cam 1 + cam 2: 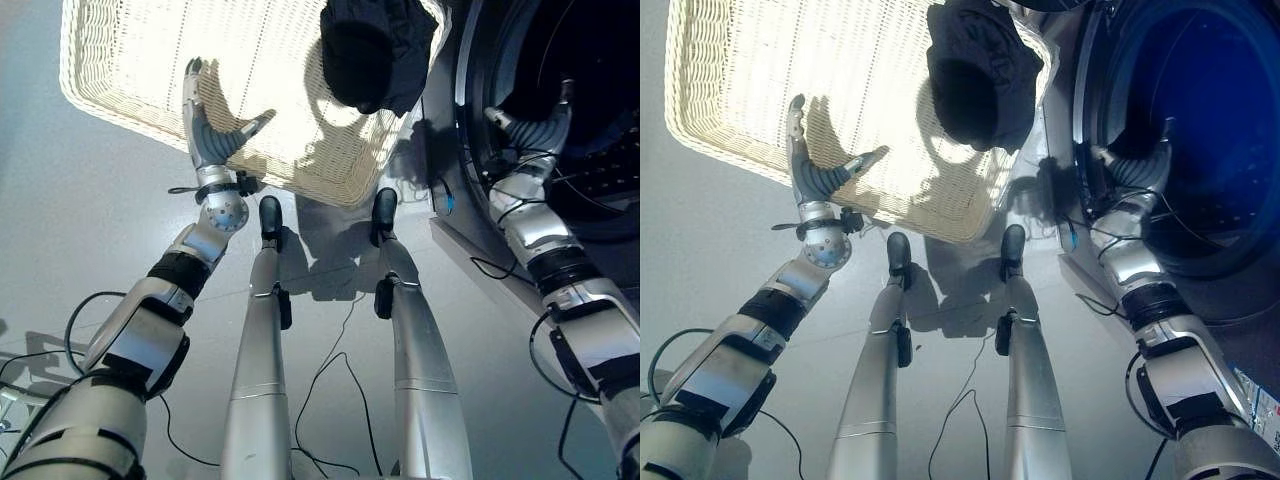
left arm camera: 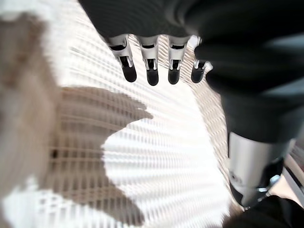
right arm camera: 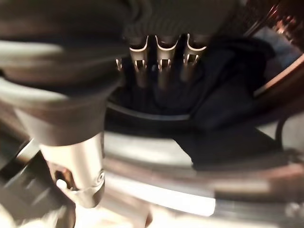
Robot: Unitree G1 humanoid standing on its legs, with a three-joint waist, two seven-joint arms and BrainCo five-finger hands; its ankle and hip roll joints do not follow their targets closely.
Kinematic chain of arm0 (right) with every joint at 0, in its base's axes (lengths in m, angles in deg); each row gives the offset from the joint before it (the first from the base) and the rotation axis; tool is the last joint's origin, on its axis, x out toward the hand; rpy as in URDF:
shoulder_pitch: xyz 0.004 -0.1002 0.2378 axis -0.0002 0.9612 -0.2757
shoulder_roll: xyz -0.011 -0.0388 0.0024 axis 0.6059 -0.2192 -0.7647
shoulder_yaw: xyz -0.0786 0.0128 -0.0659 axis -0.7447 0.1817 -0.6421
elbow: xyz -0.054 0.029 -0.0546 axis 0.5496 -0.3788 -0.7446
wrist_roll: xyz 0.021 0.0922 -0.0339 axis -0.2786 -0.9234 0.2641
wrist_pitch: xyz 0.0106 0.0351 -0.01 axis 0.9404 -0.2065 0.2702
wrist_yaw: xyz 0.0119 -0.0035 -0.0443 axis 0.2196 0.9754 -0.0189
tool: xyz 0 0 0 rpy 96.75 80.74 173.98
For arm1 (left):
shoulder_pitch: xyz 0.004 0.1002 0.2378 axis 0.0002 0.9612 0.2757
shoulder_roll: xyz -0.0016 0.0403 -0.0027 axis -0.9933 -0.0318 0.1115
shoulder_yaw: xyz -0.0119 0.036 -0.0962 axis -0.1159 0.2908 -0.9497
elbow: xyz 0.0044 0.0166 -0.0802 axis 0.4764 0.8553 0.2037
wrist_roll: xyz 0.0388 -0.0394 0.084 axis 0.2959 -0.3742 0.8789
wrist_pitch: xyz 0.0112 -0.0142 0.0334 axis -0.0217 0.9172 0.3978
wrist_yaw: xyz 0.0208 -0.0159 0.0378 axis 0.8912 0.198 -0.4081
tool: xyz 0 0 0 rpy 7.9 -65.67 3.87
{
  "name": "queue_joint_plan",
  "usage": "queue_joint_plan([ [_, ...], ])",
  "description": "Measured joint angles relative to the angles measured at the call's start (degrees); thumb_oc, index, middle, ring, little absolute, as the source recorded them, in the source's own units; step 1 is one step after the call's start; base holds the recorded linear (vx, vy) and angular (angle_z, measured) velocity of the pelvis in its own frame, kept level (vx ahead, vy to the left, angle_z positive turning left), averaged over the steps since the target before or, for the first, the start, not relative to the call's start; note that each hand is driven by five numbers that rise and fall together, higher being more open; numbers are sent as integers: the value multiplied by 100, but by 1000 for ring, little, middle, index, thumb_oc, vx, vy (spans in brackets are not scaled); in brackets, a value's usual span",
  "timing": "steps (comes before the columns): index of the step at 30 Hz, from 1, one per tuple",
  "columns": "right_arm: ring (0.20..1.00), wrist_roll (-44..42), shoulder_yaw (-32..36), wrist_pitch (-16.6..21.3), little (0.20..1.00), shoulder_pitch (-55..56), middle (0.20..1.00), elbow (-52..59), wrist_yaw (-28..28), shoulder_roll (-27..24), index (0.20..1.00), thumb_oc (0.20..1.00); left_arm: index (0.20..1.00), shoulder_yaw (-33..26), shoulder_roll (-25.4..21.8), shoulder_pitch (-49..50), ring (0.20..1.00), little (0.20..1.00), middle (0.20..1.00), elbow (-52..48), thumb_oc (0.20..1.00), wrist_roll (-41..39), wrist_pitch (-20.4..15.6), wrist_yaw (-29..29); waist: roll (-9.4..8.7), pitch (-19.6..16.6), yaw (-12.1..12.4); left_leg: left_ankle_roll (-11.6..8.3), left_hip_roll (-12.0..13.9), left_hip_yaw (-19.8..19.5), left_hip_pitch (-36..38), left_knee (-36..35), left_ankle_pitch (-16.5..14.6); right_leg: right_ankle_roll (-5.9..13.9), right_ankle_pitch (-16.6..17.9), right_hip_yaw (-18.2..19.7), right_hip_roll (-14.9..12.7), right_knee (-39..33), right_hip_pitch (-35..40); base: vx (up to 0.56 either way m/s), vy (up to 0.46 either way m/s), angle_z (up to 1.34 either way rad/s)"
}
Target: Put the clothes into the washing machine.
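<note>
Wicker basket (image 1: 130,60) under spread left robot hand (image 1: 205,125); right robot hand (image 1: 540,125) relaxed, drum dark.

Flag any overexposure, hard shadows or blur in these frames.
Left eye view: sunlight blows out the wicker basket; the left hand casts a hard shadow. Left wrist view: basket weave smeared, that shadow crisp-edged. Right wrist view: soft, right hand at the washing machine opening, dark clothes barely separable.
</note>
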Motion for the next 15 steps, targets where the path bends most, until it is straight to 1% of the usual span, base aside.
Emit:
queue_joint_plan([
  [2,1000,371,-45,-40,1000,49,1000,263,106,40,1000,1000,1000,-98,69,-20,1000,1000,1000,0,1000,-87,-21,-5,1,-1,-4,-1,1,11,0,-28,1,-1,-7,8,1,6,-21,0,0,0],
  [4,1000,371,-45,-40,1000,49,1000,263,106,40,1000,1000,1000,-98,69,-20,1000,1000,1000,0,1000,-87,-21,-5,1,-1,-4,-1,1,11,0,-28,1,-1,-7,8,1,6,-21,0,0,0],
  [5,1000,729,-137,-70,1000,68,1000,574,220,98,1000,1000,1000,-222,143,-4,1000,1000,1000,3,1000,-99,-23,-21,2,-1,-2,-2,5,40,0,-36,2,-15,-20,31,2,48,-60,0,0,0],
  [7,1000,888,-218,-92,1000,1,1000,626,238,120,1000,1000,1000,-237,187,38,1000,1000,1000,5,1000,-124,-28,-27,8,-4,9,-3,10,42,10,-49,2,-35,-37,33,7,77,-66,0,0,0],
  [9,1000,1223,-330,-87,1000,-34,1000,840,289,154,1000,1000,1000,-321,276,44,1000,1000,1000,5,1000,-157,-32,-34,9,-5,6,-5,11,44,17,-59,3,-23,-66,33,7,95,-77,0,0,0],
  [11,1000,1732,-525,-64,1000,-170,1000,942,370,167,1000,1000,1000,-344,340,26,1000,1000,1000,5,1000,-156,-32,-35,10,-5,27,-11,15,44,20,-59,7,-25,-88,33,7,138,-90,0,0,0],
  [12,1000,1808,-549,-62,1000,-200,1000,961,394,171,1000,1000,1000,-343,346,15,1000,1000,1000,5,1000,-156,-32,-36,10,-5,30,-13,11,43,24,-58,8,-27,-103,33,2,165,-96,-8,-16,4],
  [15,1000,2134,-743,-68,1000,-462,1000,973,440,175,1000,1000,1000,-343,414,-53,1000,1000,1000,4,1000,-157,-32,-43,15,-8,141,-41,11,33,38,-58,26,-41,-153,31,-1,277,-137,-5,-7,2],
])
